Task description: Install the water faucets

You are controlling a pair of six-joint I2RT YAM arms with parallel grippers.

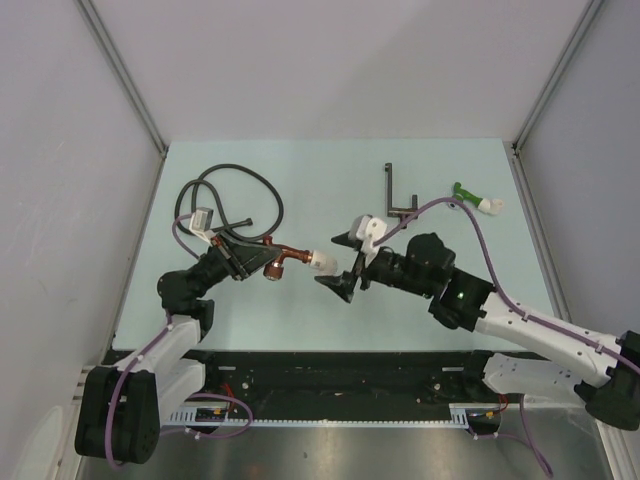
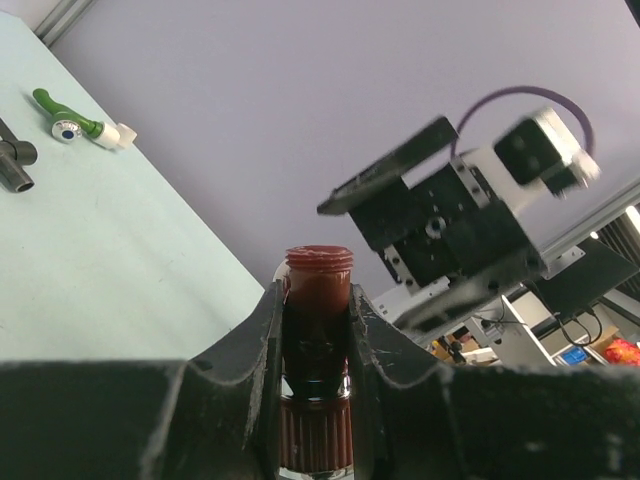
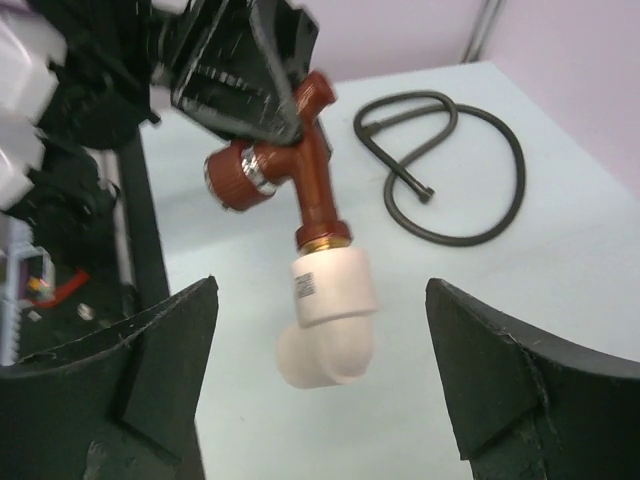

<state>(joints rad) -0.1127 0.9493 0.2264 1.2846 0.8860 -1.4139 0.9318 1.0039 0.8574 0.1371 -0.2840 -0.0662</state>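
My left gripper (image 1: 258,262) is shut on the reddish-brown faucet (image 1: 285,258) and holds it above the table, its white elbow fitting (image 1: 322,263) pointing right. In the left wrist view the faucet's threaded end (image 2: 320,275) sticks up between the fingers. My right gripper (image 1: 345,262) is open just right of the elbow; in the right wrist view the elbow (image 3: 328,315) hangs between the wide-open fingers, untouched. The green faucet (image 1: 474,198) with its white fitting lies at the back right; it also shows in the left wrist view (image 2: 80,122).
A coiled black hose (image 1: 232,195) lies at the back left, also in the right wrist view (image 3: 450,165). A dark grey faucet with a long thin spout lies at the back, right of centre. Grey walls enclose the table on three sides.
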